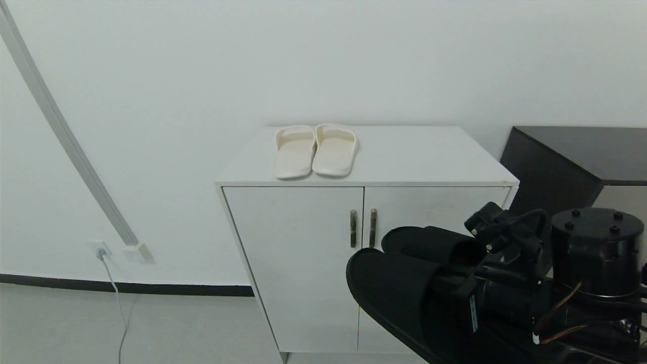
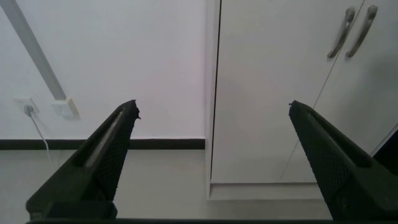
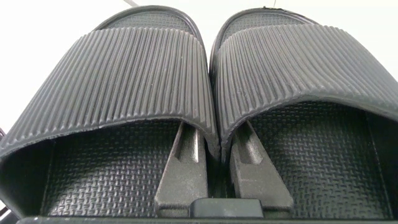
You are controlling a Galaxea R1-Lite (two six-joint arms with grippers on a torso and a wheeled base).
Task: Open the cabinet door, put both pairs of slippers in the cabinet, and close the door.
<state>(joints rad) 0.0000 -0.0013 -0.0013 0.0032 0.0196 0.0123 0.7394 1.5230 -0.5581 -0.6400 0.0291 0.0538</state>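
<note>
A: Where's the black pair?

B: The black slippers [image 1: 404, 275] hang in the air in front of the right-hand door of the cabinet [image 1: 293, 263], low and just beside the handles [image 1: 362, 228]. The right claw [image 3: 214, 149] is grasping them. Its fingers [image 3: 182, 171] sit inside the two shoes and pinch the touching inner walls together.

A: How will they handle?

B: Light and rubbery, I'd judge. The straps are ribbed and the footbeds textured, so they're not slippery. The soft walls may flex, so the pair could sag or twist in a fast swing.

A: And the other pair?

B: The cream slippers [image 1: 316, 150] lie side by side, touching, on the left half of the cabinet top, toes to the wall. The same hold should suit them: pinch the adjoining walls.

A: What's in the way?

B: Both doors are closed. The left claw [image 2: 212, 109] is released, jaws wide, down low and facing the cabinet's left edge, so it's free for a handle. The held pair sits near the door's swing. A dark unit [image 1: 566, 167] stands just right of the cabinet. A wall socket [image 1: 100, 249] with its cable [image 1: 119, 313] is well to the left.
</note>
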